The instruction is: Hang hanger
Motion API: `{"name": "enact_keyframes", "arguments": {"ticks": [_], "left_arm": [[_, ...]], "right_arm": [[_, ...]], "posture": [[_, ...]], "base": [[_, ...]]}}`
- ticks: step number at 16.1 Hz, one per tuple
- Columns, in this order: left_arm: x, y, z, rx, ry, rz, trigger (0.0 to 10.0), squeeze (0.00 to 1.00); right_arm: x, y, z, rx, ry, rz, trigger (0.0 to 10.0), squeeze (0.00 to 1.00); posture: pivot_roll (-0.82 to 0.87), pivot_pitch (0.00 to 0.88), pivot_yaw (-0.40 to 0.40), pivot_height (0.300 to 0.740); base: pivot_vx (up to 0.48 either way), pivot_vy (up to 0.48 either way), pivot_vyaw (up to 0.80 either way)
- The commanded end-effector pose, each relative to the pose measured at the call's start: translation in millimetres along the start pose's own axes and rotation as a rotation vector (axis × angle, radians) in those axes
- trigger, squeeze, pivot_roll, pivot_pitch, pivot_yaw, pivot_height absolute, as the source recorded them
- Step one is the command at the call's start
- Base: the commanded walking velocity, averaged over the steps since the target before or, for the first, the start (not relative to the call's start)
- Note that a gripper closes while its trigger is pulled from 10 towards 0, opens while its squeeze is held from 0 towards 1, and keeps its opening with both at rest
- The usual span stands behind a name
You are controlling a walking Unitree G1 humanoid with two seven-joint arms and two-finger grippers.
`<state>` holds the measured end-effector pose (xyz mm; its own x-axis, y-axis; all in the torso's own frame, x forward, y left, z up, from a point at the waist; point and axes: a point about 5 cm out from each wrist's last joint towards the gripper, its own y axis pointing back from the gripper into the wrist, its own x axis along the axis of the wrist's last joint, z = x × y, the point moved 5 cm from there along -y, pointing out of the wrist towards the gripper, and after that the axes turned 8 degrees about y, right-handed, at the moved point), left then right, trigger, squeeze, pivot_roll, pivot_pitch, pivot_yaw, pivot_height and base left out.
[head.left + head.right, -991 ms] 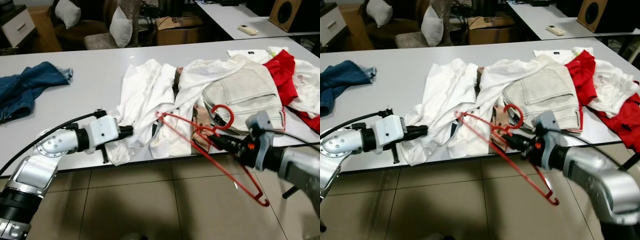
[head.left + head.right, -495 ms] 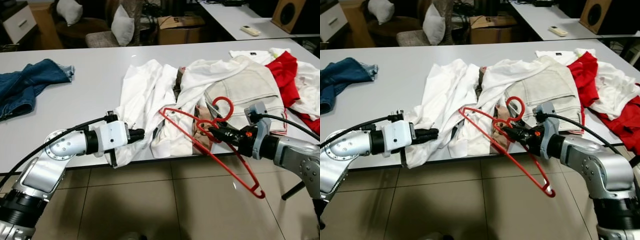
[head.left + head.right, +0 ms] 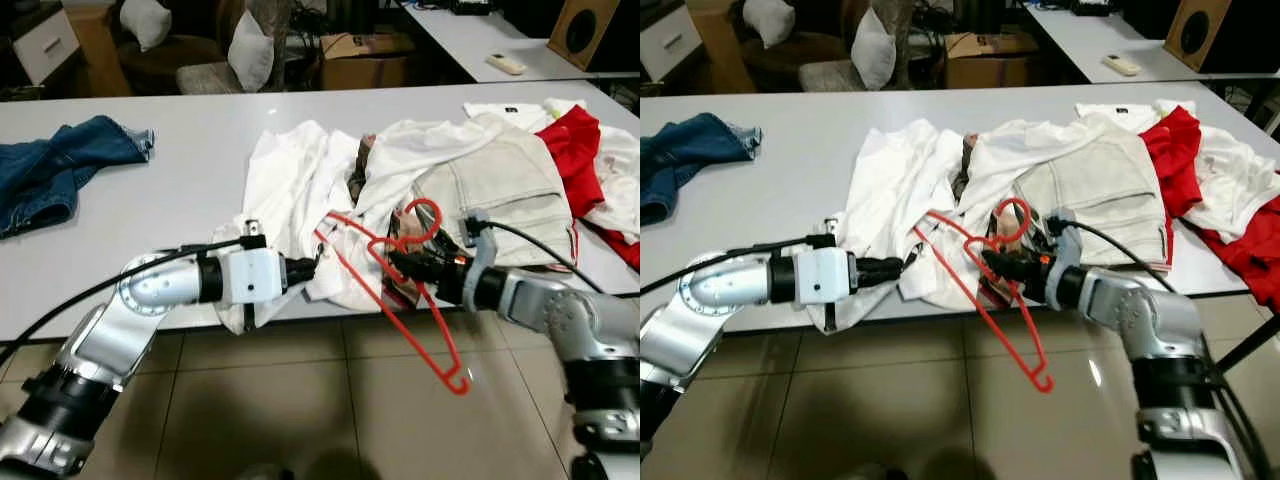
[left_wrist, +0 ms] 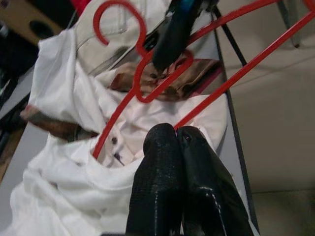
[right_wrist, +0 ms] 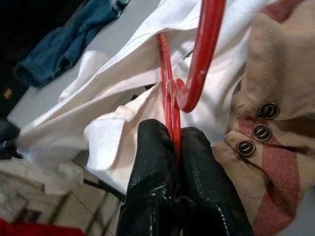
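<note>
I held the red hanger (image 3: pixel 400 290) at its neck, my right gripper (image 3: pixel 398 266) clamped shut, 1 arm entering the white shirt (image 3: pixel 290 190) my closed left gripper (image 3: pixel 306 270) pinched at the table (image 3: pixel 180 140) edge; the collar could slip, dropping the shirt.

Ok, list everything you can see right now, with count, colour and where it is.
Hanger: one, red, held at the table's front edge, its low end hanging past it.
Shirts: a white heap, mid-table.
Trousers: one, beige, right of the shirts.
Red garment: one, far right.
Jeans: one, blue, far left.
Tables: two, white.
Cushions: two, white, on chairs behind.
Remote: one, pale, on the rear table.
Left gripper: jaws shut on a shirt's edge.
Right gripper: jaws shut on the hanger.
</note>
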<state>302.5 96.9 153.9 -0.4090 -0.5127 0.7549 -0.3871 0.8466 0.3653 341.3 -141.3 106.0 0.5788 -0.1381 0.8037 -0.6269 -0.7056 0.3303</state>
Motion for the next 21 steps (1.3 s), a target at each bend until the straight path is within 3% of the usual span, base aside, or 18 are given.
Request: {"name": "enact_keyframes", "arguments": {"ticks": [1,4,5,8,9,11,13,15,19,21], "left_arm": [[4,-1.8,-1.3,-0.026,-0.044,0.0,0.0,0.0],[-3,-3.7,-2.4,-0.082,-0.083,-0.054,0.0,0.0],[-21,2.3,-11.2,-0.037,-0.085,-0.144,0.0,0.0],[-29,8.1,-21.4,0.021,-0.085,-0.179,0.0,0.0],[-29,13.4,-34.1,0.084,-0.115,-0.176,0.0,0.0],[-23,13.6,-40.2,0.123,-0.143,-0.136,0.0,0.0],[-12,6.7,-36.6,0.12,-0.152,-0.069,0.0,0.0],[-6,0.1,-27.8,0.082,-0.152,-0.039,0.0,0.0],[-8,1.6,-8.6,0.001,-0.132,-0.026,0.0,0.0],[-9,3.5,1.1,-0.039,-0.108,-0.029,0.0,0.0]], "right_arm": [[4,-1.2,3.7,-0.021,-0.031,0.007,10.0,0.0],[23,-6.2,1.6,0.019,-0.201,0.155,10.0,0.0],[32,-0.9,0.0,0.046,-0.288,0.236,10.0,0.0],[30,3.1,2.5,0.033,-0.323,0.257,10.0,0.0],[31,9.0,2.1,0.044,-0.39,0.299,10.0,0.0],[26,7.3,0.4,0.041,-0.45,0.31,10.0,0.0],[14,-6.0,-0.9,0.018,-0.487,0.276,10.0,0.0],[9,-30.7,-5.1,0.001,-0.545,0.263,10.0,0.0],[15,-55.5,-2.9,-0.058,-0.679,0.303,10.0,0.0],[29,-59.1,0.1,-0.059,-0.718,0.367,10.0,0.0]], "posture": [[-0.02,0.0,0.026,0.74],[-0.02,0.0,0.034,0.74],[-0.02,0.0,0.049,0.74],[-0.03,0.0,0.055,0.74],[-0.03,0.0,0.061,0.74],[-0.04,0.0,0.064,0.74],[-0.04,0.0,0.062,0.74],[-0.02,0.0,0.055,0.74],[0.0,0.0,0.048,0.74],[0.01,0.0,0.049,0.74]], "base": [[0.0,0.0,0.0],[0.0,0.0,0.0],[0.0,0.0,0.0],[0.0,0.0,0.0],[0.0,0.0,0.0],[0.0,0.0,0.0],[0.0,0.0,0.0],[0.0,0.0,0.0],[0.0,0.0,0.0],[0.0,0.0,0.0]]}}
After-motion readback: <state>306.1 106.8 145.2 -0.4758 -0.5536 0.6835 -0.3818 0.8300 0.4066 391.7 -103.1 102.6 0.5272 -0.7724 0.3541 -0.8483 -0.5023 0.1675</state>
